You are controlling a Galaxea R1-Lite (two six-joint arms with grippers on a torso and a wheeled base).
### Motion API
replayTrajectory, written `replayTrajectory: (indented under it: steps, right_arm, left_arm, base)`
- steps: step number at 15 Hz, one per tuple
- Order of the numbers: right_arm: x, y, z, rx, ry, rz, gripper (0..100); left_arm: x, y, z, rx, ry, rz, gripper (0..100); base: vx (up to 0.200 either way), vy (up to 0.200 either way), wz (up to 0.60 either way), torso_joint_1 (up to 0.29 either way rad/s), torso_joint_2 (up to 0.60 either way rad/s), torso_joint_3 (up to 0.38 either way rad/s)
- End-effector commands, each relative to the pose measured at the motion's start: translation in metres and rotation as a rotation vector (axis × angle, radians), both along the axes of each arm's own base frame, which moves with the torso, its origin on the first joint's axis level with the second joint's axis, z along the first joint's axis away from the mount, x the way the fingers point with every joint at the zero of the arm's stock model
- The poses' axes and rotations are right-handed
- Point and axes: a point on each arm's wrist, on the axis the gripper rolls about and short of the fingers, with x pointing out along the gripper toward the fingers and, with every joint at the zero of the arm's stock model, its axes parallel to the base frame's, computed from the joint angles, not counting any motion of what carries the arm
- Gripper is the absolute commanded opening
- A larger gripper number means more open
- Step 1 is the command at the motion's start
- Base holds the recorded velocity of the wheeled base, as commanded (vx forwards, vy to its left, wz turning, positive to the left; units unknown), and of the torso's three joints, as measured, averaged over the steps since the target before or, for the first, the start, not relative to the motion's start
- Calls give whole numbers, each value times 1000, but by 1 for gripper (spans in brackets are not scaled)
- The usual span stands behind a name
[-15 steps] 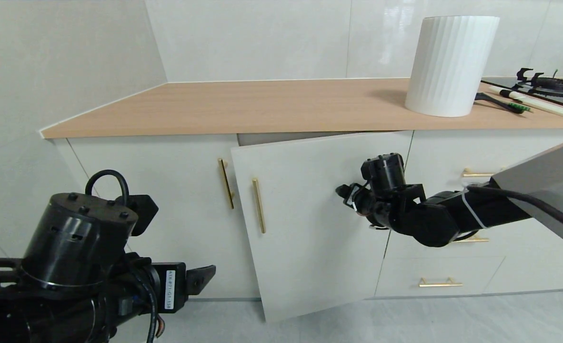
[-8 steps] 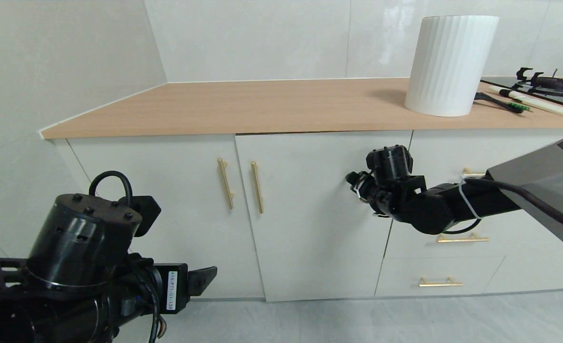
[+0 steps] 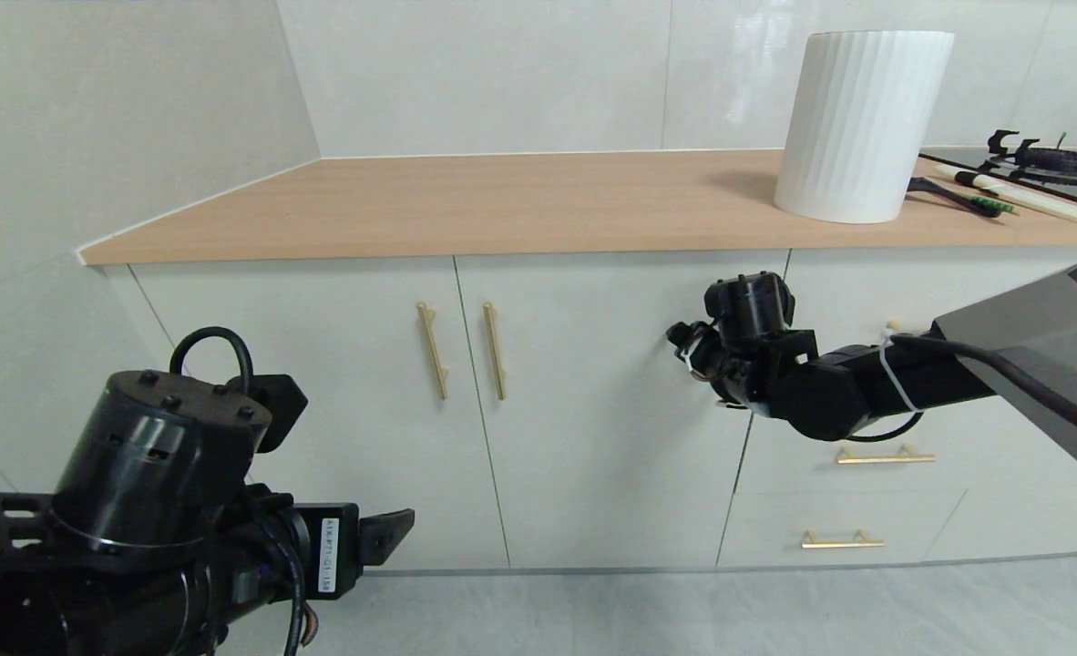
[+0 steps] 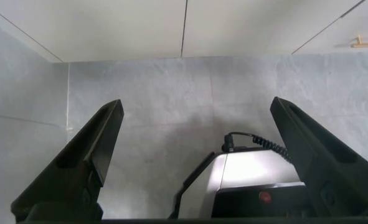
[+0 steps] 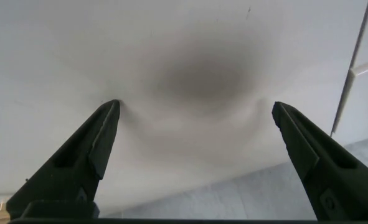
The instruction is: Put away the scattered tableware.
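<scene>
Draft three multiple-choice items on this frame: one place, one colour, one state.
1. Where does the white ribbed container stand? A on the floor; B on the counter; C in a drawer.
2. What colour are the cabinet handles? A black; B red; C gold.
3. The cabinet door facing the right tool is: A shut; B wide open; C removed.
Key: B, it stands on the wood top; C, they shine gold; A, it lies flush with its neighbour.
</scene>
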Motion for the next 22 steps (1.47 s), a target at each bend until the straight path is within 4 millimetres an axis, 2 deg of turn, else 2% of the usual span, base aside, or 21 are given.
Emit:
replayTrajectory:
  steps: [1,2,3,4,6,7,8,9,10,11,12,13,14,16,18,19,22]
  right_arm:
    - [-8,-3,11,5,-6,6,100]
    - [-19,-5,17,0,0,18,100]
    - [-46,-5,32,-15,-2,59,100]
    - [-71,-16,50,-49,-22,81,100]
    - [-124,-47,86,-128,-92,109,100]
    - [-158,-67,101,-172,-135,118,100]
    - [-189,-85,110,-213,-176,108,100]
    - [-228,-109,111,-295,-209,90,100]
    - [-260,-129,105,-369,-235,62,100]
    - [-260,-129,105,-369,-235,62,100]
    - [-333,-175,86,-484,-336,-18,100]
    - [-356,-194,70,-582,-307,-162,100]
    - [-374,-201,61,-632,-304,-243,100]
    - [-415,-208,44,-682,-369,-293,100]
    - [-446,-211,23,-714,-396,-329,100]
    - [-444,-211,20,-711,-358,-359,100]
    - [-452,-207,9,-747,-333,-530,100]
  left_arm:
    - [0,0,0,1,-1,1,100]
    - [-1,1,1,-2,-4,1,100]
    - [-3,3,5,-12,-21,1,100]
    - [-8,6,10,-23,-45,3,100]
    - [-21,18,26,-22,-139,43,100]
    - [-32,30,30,-25,-183,85,100]
    - [-44,40,28,-26,-205,103,100]
    - [-63,54,23,-33,-234,113,100]
    - [-79,66,16,-23,-260,125,100]
    - [-79,66,16,-23,-260,125,100]
    - [-116,97,-3,15,-341,181,100]
    - [-136,109,-13,37,-391,203,100]
    - [-148,116,-18,60,-426,214,100]
    - [-176,128,-31,144,-489,262,100]
    - [-195,131,-47,227,-533,292,100]
    - [-200,130,-58,264,-551,309,100]
    - [-195,128,-79,311,-494,448,100]
  base:
    - [0,0,0,0,0,0]
    - [0,0,0,0,0,0]
    - [0,0,0,0,0,0]
    - [0,0,0,0,0,0]
    - [0,0,0,0,0,0]
    - [0,0,0,0,0,0]
    - [0,0,0,0,0,0]
    - [0,0,0,0,0,0]
    - [0,0,0,0,0,0]
    - [0,0,0,0,0,0]
    - [0,0,0,0,0,0]
    - [0,0,0,0,0,0]
    - [0,0,0,0,0,0]
    - [0,0,0,0,0,0]
    - [0,0,0,0,0,0]
    - [0,0,0,0,0,0]
    - [0,0,0,0,0,0]
